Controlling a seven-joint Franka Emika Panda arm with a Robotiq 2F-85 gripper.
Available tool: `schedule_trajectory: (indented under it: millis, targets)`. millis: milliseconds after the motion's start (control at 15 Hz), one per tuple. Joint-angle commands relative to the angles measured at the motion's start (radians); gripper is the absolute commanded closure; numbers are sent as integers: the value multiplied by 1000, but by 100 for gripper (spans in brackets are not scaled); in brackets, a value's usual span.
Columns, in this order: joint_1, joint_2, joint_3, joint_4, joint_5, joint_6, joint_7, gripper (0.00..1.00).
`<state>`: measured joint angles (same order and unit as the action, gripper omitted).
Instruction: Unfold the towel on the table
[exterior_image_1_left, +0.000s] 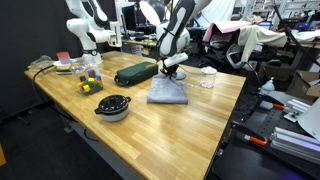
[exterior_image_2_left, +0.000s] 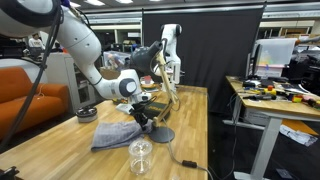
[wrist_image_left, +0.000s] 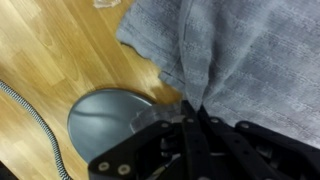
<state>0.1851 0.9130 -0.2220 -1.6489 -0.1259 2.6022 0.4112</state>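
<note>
- Wrist view: the gripper (wrist_image_left: 196, 118) is clenched on an edge of the towel (wrist_image_left: 245, 55), and the grey-blue cloth puckers into a ridge that runs up to the fingertips.
- Just beside that pinched edge, a flat grey round disc (wrist_image_left: 108, 118) lies on the table (wrist_image_left: 55, 50). The gripper's black body hides part of the disc.
- A black-and-white braided cable (wrist_image_left: 22, 108) crosses the wood near the disc, apart from the cloth.
- In an exterior view, the towel lies folded near the middle of the table, with a dark green pouch (exterior_image_1_left: 135, 73) just beside it. The arm covers the towel's far edge.
- A dark pot (exterior_image_1_left: 113, 107) and some coloured blocks (exterior_image_1_left: 90, 80) sit well apart from the cloth.
- In an exterior view, a clear glass (exterior_image_2_left: 141, 157) stands near the towel's corner.
</note>
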Motion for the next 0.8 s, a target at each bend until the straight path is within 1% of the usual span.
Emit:
schedule_trajectory:
  millis: [0, 133, 400, 600, 733]
  targets:
    - [11, -110, 18, -121, -10, 66, -46, 99]
    - [24, -184, 28, -198, -21, 96, -78, 99]
    - [34, -364, 52, -401, -61, 73, -170, 99]
    - [5, -462, 84, -546, -86, 70, -244, 99]
    - [-24, -503, 123, -624, -71, 60, -313, 99]
